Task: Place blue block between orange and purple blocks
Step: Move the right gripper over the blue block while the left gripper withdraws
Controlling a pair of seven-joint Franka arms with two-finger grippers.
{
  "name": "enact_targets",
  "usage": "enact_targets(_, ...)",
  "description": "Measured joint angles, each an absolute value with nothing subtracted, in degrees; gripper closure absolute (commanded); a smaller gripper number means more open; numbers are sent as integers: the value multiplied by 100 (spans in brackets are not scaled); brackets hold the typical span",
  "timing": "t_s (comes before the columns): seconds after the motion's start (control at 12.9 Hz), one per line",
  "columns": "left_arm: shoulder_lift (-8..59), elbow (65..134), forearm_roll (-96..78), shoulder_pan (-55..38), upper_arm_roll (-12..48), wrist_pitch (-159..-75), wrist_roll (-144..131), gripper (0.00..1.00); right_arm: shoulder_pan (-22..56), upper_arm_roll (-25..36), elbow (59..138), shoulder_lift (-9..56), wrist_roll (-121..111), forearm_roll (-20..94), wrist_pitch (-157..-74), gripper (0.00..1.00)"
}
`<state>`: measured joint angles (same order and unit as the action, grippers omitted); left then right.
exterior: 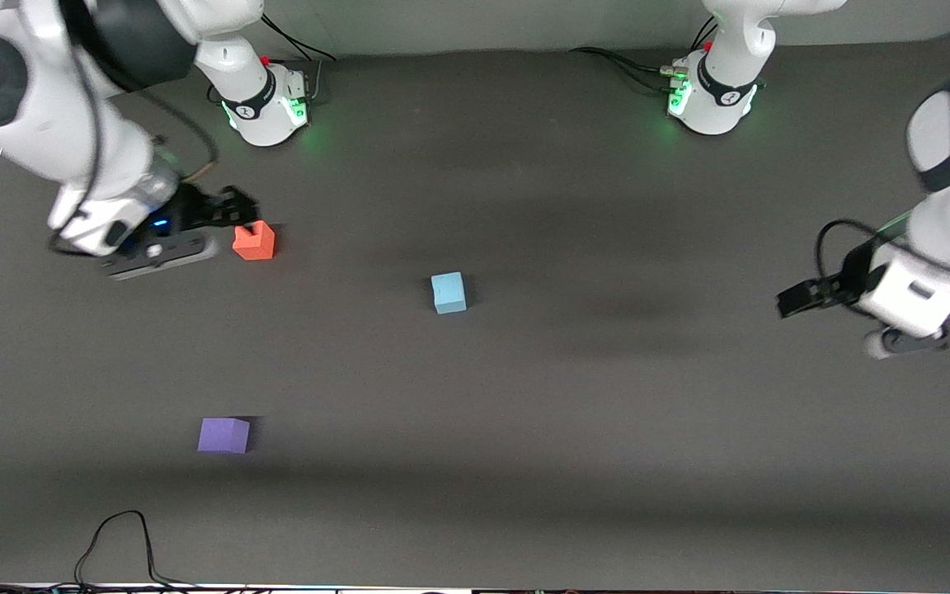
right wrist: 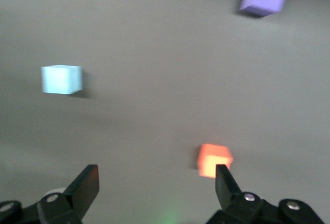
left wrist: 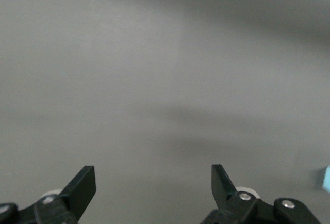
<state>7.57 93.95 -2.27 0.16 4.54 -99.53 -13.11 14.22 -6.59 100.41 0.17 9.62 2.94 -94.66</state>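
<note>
The dark bench (exterior: 607,429) carries three small cubes, well apart from one another. The right arm (exterior: 54,124) reaches out from its base and holds the right tool (exterior: 228,216) high above the orange block (exterior: 254,241), near the right arm's end of the bench; its fingers (right wrist: 85,185) are spread wide and grasp nothing. The left arm waits at its own end of the bench, its left tool (exterior: 801,297) up over bare bench, released and empty as well. The blue block (exterior: 449,293) sits near the middle of the bench. The purple block (exterior: 223,435) lies closer to the front camera's edge than the orange block, toward the right arm's end.
</note>
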Motion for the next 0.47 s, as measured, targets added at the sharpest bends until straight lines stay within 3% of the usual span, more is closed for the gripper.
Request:
enact_targets(0.23,450,9528,-227,211,455,-9749,-964,0,2404,-692,9779,364,2326,560,-9780,0)
enact_targets(0.47,315,9546,-225,223,464,-9697,-783,0,3093,-701,9148,1128,3343,660,-10086,0)
